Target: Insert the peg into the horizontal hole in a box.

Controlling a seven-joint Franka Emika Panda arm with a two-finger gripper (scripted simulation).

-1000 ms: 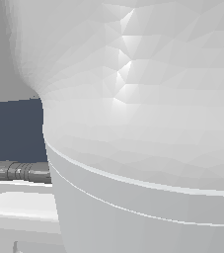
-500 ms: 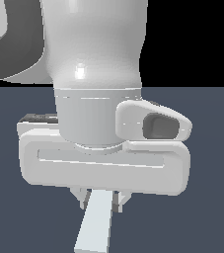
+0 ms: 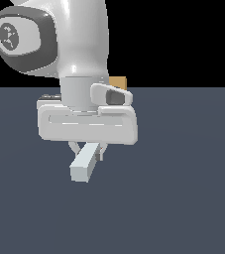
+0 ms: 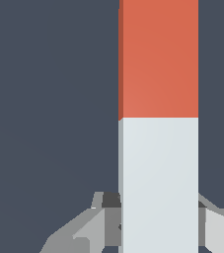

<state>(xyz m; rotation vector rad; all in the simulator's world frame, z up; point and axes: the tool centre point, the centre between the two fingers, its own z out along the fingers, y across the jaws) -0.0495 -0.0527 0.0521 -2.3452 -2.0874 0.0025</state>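
Over the dark desk (image 3: 183,198) the fingers (image 3: 100,149) are gripping the peg (image 3: 84,164) w/ the box (image 3: 117,82) behind; misaligned approach could jam it

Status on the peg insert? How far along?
Done: the peg is grasped, the gripper shut on its pale half, and it looks lifted off the floor. In hand: carrying it; the wrist view shows the orange half pointing ahead over bare floor. Left: the whole insertion. The box is only a tan corner behind the arm, its hole not visible, and the peg is nowhere near it.
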